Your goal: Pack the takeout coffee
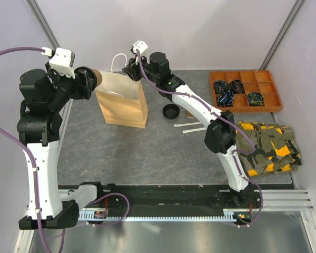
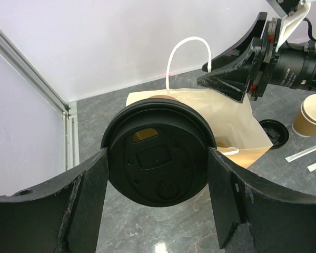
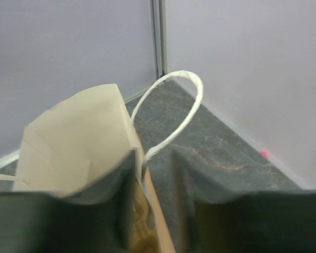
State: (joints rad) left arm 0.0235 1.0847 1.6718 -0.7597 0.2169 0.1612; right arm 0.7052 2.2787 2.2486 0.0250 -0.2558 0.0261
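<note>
Left fingers (image 2: 79, 211) — lidded cup (image 2: 158, 158) clamped squarely between them.

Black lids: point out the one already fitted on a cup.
The lid clamped between the jaws of the left gripper, capping a cup. The other lid lies loose on the table beside an open cup.

One tan paper lidded cup (image 1: 98, 78), black lid fitted, lies on its side in the left gripper (image 2: 157, 169), clear of the table (image 1: 147, 153). An open cup (image 2: 310, 122) stands upright on the table. A loose lid (image 2: 274, 132), round and black, lies flat just beside it.
</note>
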